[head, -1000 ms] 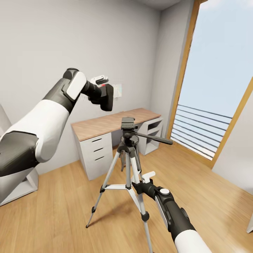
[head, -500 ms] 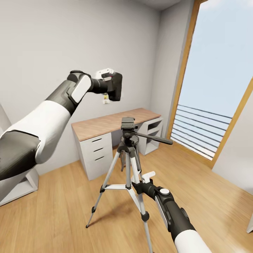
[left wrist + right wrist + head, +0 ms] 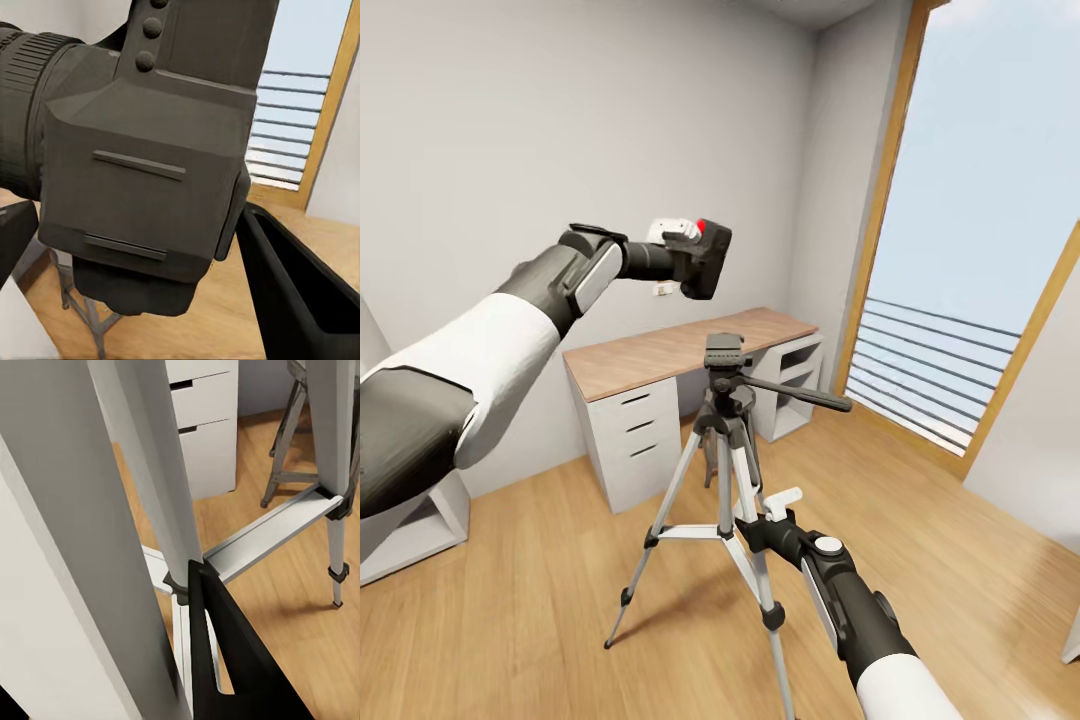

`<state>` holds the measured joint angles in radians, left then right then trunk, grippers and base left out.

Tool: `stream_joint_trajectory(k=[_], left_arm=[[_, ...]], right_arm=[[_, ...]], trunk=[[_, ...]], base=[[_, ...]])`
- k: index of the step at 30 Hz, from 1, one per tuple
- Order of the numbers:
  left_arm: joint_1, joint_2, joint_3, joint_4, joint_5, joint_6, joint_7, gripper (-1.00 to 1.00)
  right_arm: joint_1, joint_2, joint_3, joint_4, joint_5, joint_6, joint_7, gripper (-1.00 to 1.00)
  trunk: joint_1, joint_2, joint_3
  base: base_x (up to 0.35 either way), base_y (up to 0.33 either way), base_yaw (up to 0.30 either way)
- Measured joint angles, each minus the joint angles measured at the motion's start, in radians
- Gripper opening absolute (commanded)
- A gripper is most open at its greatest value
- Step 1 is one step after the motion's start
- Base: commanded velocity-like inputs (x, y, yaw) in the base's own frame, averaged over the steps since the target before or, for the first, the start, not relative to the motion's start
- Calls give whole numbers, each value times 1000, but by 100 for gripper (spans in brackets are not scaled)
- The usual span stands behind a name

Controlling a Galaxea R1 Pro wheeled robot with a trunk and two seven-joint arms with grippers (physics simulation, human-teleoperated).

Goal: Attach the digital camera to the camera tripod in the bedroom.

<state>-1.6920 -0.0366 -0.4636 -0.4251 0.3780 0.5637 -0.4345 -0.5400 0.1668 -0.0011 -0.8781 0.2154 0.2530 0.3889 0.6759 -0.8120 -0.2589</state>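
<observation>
The left gripper [image 3: 682, 247] grips the camera [image 3: 707, 259] in its fingers at upper centre of the head view, directly above and well apart from the tripod [image 3: 724, 352] head. The right gripper [image 3: 775, 513] sits against a tripod leg; whether it is closed cannot be told.

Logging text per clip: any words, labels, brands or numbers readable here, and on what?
None readable.
Camera: no brand or label visible on its black body, in the left wrist view either.
Tripod: no markings legible.
Small wall plate behind the camera: too small to tell.
</observation>
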Motion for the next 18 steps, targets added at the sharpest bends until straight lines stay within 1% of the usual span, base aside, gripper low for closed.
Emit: stream_joint_trajectory(k=[1,2,4,5,7,8,9,10,11,13,14,15,16,18], left_arm=[[0,-1,-7,0,-8,3,-2,-100],[0,-5,-28,-2,-31,14,-5,-100],[0,-7,-44,-3,-47,22,-8,-100],[0,-9,-63,-5,-61,28,-11,-100],[0,-9,-85,-7,-71,32,-14,-100],[0,-9,-112,-13,-76,39,-20,-100],[0,-9,-128,-16,-78,46,-26,-100],[0,-9,-176,-25,-79,86,-57,-100],[0,-7,-208,-29,-85,123,-95,-100],[0,-5,-234,-33,-89,158,-145,-100],[-1,3,-252,-42,-89,181,-202,-100],[-1,9,-259,-51,-96,186,-232,-100],[-1,25,-269,-74,-104,196,-289,-100],[-1,41,-275,-103,-130,199,-346,-100]], right_arm=[[0,0,0,0,0,0,0,-100],[0,0,0,0,0,0,0,-100],[0,0,0,0,0,0,0,-100],[0,0,0,0,0,0,0,-100],[0,0,0,0,0,0,0,-100],[0,0,0,0,0,0,0,-100],[0,0,0,0,0,0,0,-100],[0,0,0,0,0,0,0,-100],[0,0,0,0,-1,0,-1,-100],[0,0,0,0,0,0,-1,-100],[0,0,0,0,0,0,-1,-100],[0,0,0,0,0,0,-1,-100],[0,0,0,0,0,0,-1,-100],[0,0,0,0,0,0,-1,-100]], trunk=[[0,0,0],[0,0,0],[0,0,0],[0,0,0],[0,0,0],[0,0,0],[0,0,0],[0,0,0],[0,0,0],[0,0,0],[0,0,0],[0,0,0],[0,0,0],[0,0,0]], base=[[0,0,0],[0,0,0],[0,0,0],[0,0,0],[0,0,0],[0,0,0],[0,0,0],[0,0,0],[0,0,0],[0,0,0],[0,0,0],[0,0,0],[0,0,0],[0,0,0]])
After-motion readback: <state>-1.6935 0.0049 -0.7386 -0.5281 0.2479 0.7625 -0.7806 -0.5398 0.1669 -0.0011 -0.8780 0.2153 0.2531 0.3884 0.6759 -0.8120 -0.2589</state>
